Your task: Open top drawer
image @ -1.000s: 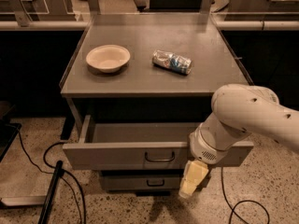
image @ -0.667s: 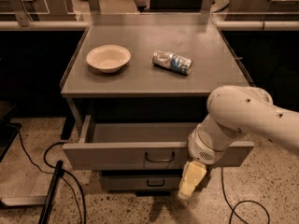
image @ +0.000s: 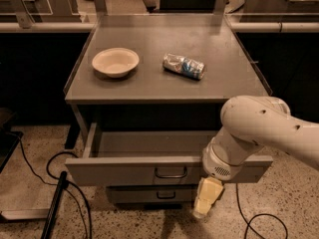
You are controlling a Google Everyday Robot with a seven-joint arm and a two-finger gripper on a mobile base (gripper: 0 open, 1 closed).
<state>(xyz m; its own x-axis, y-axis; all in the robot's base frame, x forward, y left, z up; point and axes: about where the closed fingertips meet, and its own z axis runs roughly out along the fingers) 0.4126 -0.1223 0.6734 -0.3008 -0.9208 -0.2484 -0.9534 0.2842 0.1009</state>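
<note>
The top drawer (image: 124, 171) of the grey metal cabinet stands pulled out, its shallow grey tray showing and its small dark loop handle (image: 170, 173) at the centre of the front. A narrower drawer (image: 149, 194) below it is shut. My gripper (image: 205, 203) hangs from the white arm (image: 259, 133) just in front of the top drawer's right part, right of and below the handle, pointing down at the floor. It holds nothing that I can see.
On the cabinet top (image: 219, 83) sit a beige bowl (image: 115, 61) at the left and a crushed can (image: 184, 65) lying on its side at the centre right. Black cables (image: 55, 168) and a dark bar lie on the speckled floor at the left.
The arm and gripper have shifted slightly down. The drawer is pulled out slightly further than before.
</note>
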